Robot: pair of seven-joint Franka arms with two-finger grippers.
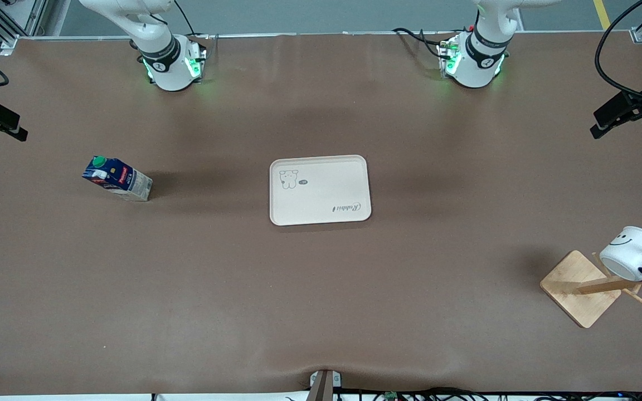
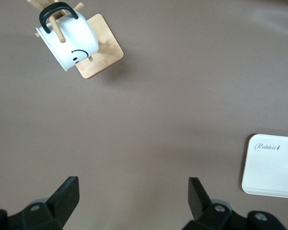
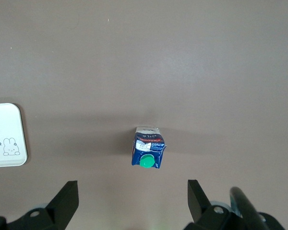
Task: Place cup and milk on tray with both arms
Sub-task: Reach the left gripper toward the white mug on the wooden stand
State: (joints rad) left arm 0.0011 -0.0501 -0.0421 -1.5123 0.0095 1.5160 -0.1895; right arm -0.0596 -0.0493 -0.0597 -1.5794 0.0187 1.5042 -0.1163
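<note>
Both tools gape empty: my right tool (image 3: 129, 201) hangs over the upright milk (image 3: 148, 153) at frame centre, my left tool (image 2: 133, 201) faces the racked cup (image 2: 69, 40) upper-left, tray (image 1: 319, 189) mid-bench.

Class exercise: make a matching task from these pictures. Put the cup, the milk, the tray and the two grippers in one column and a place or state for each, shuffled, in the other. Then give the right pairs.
1. cup
2. milk
3. tray
4. left gripper and right gripper

A. bare, mid-table
B. open, holding nothing
C. hung on a wooden rack
D. standing toward the right arm's end

Pairs: 1-C, 2-D, 3-A, 4-B
</note>
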